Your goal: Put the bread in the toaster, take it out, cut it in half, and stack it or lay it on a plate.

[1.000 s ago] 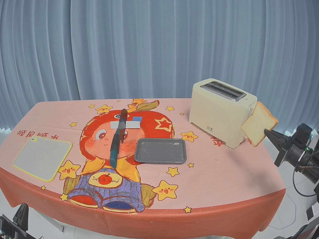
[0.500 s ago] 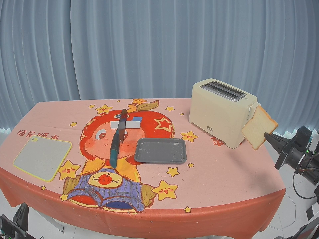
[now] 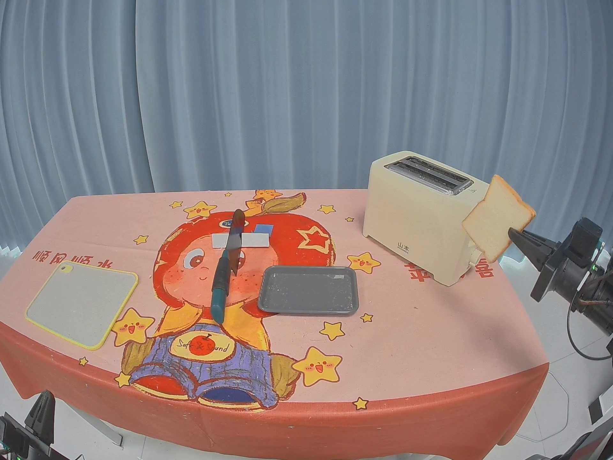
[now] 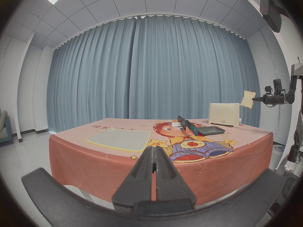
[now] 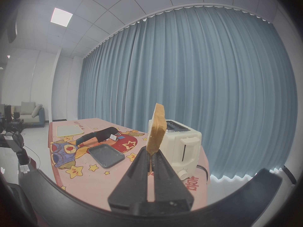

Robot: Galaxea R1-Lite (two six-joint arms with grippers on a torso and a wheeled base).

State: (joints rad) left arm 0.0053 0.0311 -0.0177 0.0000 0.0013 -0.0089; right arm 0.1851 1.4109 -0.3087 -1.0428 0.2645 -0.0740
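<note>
My right gripper [image 3: 514, 234] [image 5: 151, 156] is shut on the lower corner of a slice of bread [image 3: 498, 218] [image 5: 156, 128], holding it upright in the air just off the right end of the cream toaster [image 3: 423, 214] [image 5: 176, 143]. The slice sits near the height of the toaster's top slots [image 3: 431, 174]. Far off in the left wrist view, the bread [image 4: 248, 98] hangs beside the toaster [image 4: 224, 114]. My left gripper [image 4: 154, 161] is shut on nothing, low in front of the table's near left edge.
A grey tray [image 3: 309, 290] lies mid-table. A knife with a blue handle [image 3: 225, 273] rests left of it, propped on a small white block [image 3: 241, 240]. A yellow-rimmed cutting board [image 3: 81, 301] lies at the left. The tablecloth's right edge [image 3: 530, 327] runs under the right arm.
The right gripper has lifted the bread, after a slight dip, so it now sits higher beside the toaster's top. The left arm has stayed put.
</note>
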